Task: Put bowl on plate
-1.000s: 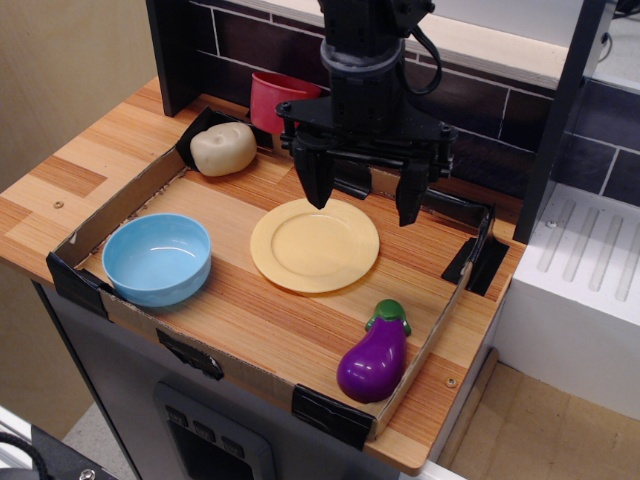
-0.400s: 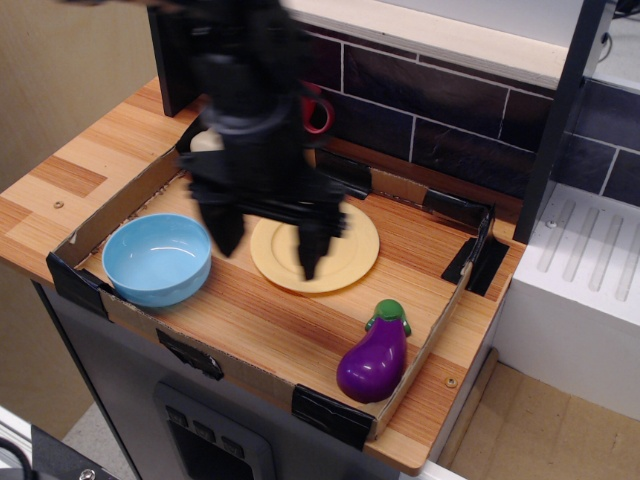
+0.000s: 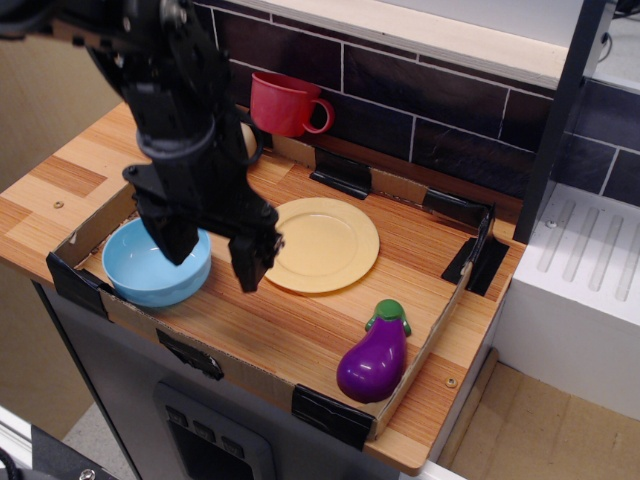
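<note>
The light blue bowl (image 3: 140, 272) sits at the front left of the cardboard tray, partly hidden by my arm. The pale yellow plate (image 3: 322, 244) lies flat in the tray's middle, to the bowl's right. My black gripper (image 3: 214, 256) is open and empty, jaws pointing down. Its left finger hangs over the bowl's right side and its right finger over the gap between bowl and plate. I cannot tell if it touches the bowl.
A red handled cup (image 3: 284, 102) stands at the back by the dark tile wall. A purple toy eggplant (image 3: 374, 358) lies at the tray's front right. The low cardboard tray wall (image 3: 440, 330) rings the area. A white unit (image 3: 580, 280) stands to the right.
My gripper has swung from above the plate's back edge to the left and forward, now over the bowl's right side. The cream object behind the bowl is now partly hidden by my arm.
</note>
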Robot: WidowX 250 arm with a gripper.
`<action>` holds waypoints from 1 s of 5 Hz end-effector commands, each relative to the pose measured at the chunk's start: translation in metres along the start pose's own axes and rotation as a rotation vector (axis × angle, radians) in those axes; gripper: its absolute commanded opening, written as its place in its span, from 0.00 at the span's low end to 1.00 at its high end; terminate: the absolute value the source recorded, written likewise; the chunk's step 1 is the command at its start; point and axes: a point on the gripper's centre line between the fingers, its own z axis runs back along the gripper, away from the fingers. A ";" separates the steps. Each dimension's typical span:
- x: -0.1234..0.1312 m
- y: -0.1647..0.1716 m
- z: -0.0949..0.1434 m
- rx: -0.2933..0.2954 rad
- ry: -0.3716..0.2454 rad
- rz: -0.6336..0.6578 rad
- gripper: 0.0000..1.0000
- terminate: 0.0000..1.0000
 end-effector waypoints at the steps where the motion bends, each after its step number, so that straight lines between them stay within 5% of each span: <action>1: 0.005 0.012 -0.017 -0.001 0.025 -0.067 1.00 0.00; 3: 0.002 0.015 -0.022 0.008 0.014 -0.085 1.00 0.00; 4: 0.004 0.016 -0.024 0.007 0.003 -0.064 0.00 0.00; 5: 0.005 0.016 -0.021 0.021 -0.011 -0.042 0.00 0.00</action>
